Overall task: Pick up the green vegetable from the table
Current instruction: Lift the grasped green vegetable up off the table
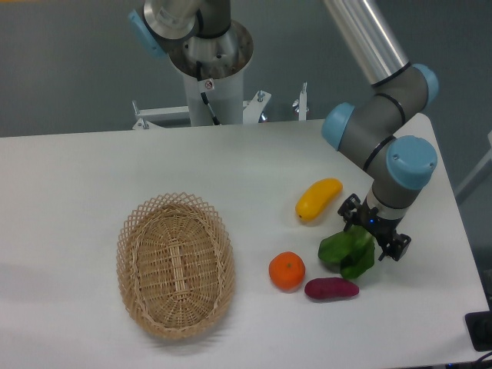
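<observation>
In the fixed camera view, the green vegetable [347, 254] is seen at the right side of the white counter [77, 177], just in front of the yellow elongated fruit [318, 198], just right of the orange [287, 270] and just behind the purple sweet potato [331, 289], whose upper edge appears to be met or overlapped by the lowest leaf. The claw [375, 234] is lowered at the right-hand, upper end of the bunch, with its dark fingers [350, 211] set either side of that end; it cannot be told whether the fingers are pressed onto the leaves or merely stand around them, nor whether the bunch rests on the counter or is already slightly raised. A woven basket [175, 265] is placed well apart at the left. Several risks may be judged from this arrangement. Since only one end of a floppy bunch appears to be caught, a thin leaf alone might be pinched, and the bunch could slide out or tear once weight is taken. The hanging leaves could be dragged across the purple sweet potato during a lift, so that it is nudged or rolled. The orange, being round and close by, could be set rolling by a sideways sweep. A straight upward lift, with the closure checked first, would be called for to limit these faults.
</observation>
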